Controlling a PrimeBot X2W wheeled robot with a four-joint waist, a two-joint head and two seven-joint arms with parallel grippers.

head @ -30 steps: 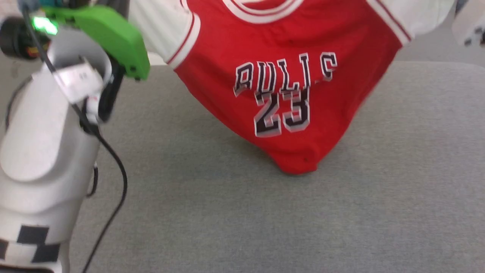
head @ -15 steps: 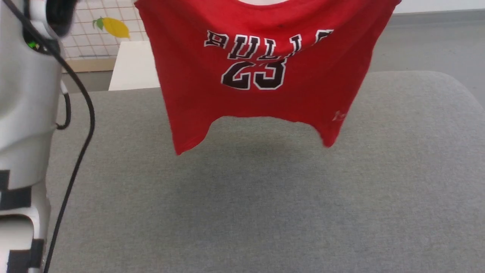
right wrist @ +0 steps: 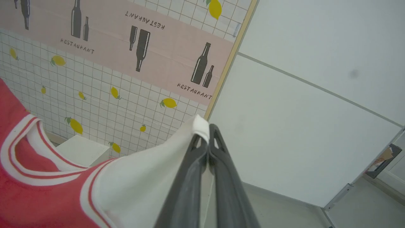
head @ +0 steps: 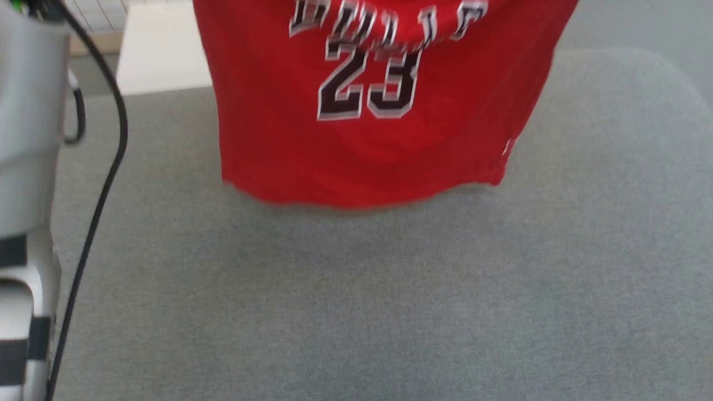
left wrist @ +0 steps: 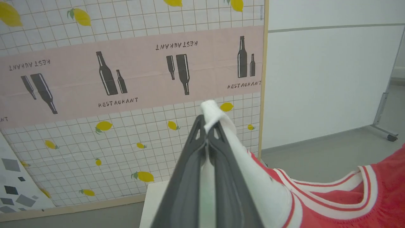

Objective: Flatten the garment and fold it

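Head view: the garment is hanging front-outward above the far half of the worktop, its number facing the camera. Motion is blurring the cloth.
Hem: the lower edge is running roughly level, at or just above the worktop surface. Contact cannot be told through the blur.
Left hand: the two fingers are pressing together on white sleeve fabric, pinching the garment at one shoulder well above the worktop. A tuft of cloth is poking out past the tips.
Right hand: the fingers are pinching the opposite white sleeve in the same way, also well above the worktop.
Collar: the striped neckline is sagging between the two hands.
Reason for hold: gripping both shoulders apart is letting the garment's own weight pull the body straight, so wrinkles are dropping out before it is laid down.
Step, as judged: flattening is under way; folding is not yet begun.
Next move, as judged: the hem needs to land first, with the shoulders then being drawn along the worktop.
Risk: a swinging hem may be tucking under itself on landing.
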